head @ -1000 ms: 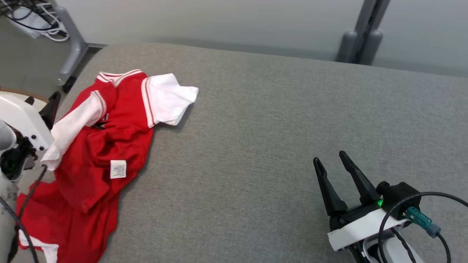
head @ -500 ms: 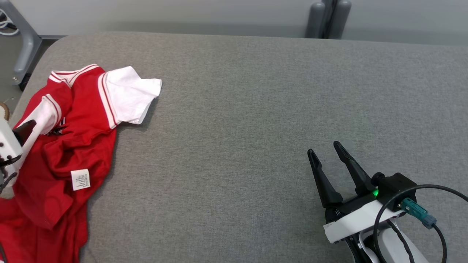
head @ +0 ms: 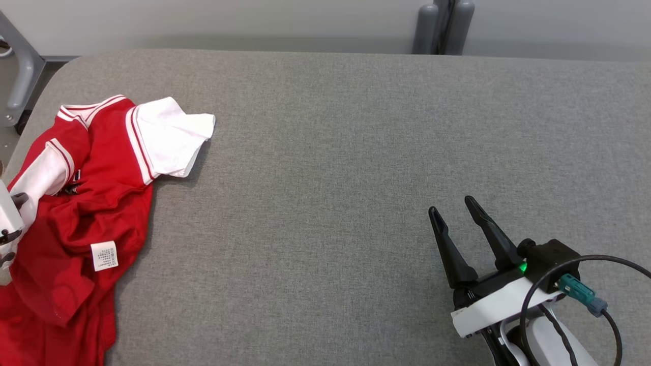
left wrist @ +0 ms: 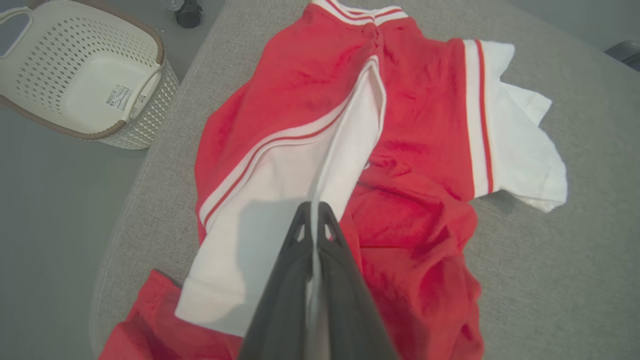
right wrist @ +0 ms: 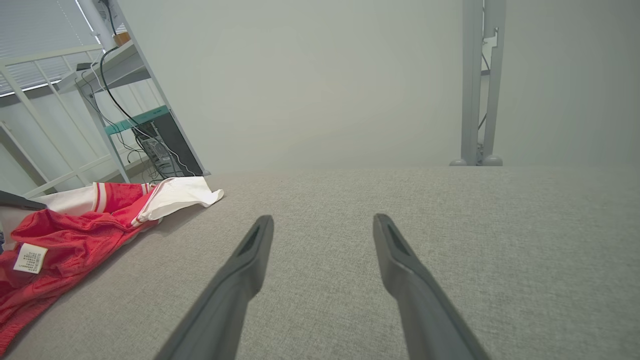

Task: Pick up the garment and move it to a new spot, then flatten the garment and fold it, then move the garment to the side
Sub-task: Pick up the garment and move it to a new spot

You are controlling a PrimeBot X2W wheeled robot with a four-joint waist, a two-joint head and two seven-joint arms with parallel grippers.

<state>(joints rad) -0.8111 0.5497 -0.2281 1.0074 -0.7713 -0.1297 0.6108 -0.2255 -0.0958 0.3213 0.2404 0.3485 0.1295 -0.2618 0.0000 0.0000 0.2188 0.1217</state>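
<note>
Starting with the left wrist view, the left end effector (left wrist: 314, 212) has pinched narrow onto the garment (left wrist: 415, 165), with a fold of its near white sleeve (left wrist: 280, 200) caught between the two dark fingers. A moment earlier those fingers stood wide, so the grasp is fresh. The red shirt lies crumpled at the rounded end of the grey bench (left wrist: 575, 250), collar away from the camera. A pale perforated basket (left wrist: 90, 75) stands on the floor beyond the edge.

From the head view, the garment sits at the bench's far left end, care label (head: 104, 255) facing up and the other white sleeve spread toward the middle. Its drift within the picture comes from the camera swinging, not from the cloth being dragged. The right end effector (head: 450, 205) rests at the lower right, well apart from the shirt, fingers spread wide and holding nothing.

Along the right wrist view, those two fingers frame bare bench, with the garment off to the left.

With the sleeve secured, the pick-up looks begun. A lift and carry toward the open middle would plausibly follow. A one-sleeve hold may let the body trail and bunch.
</note>
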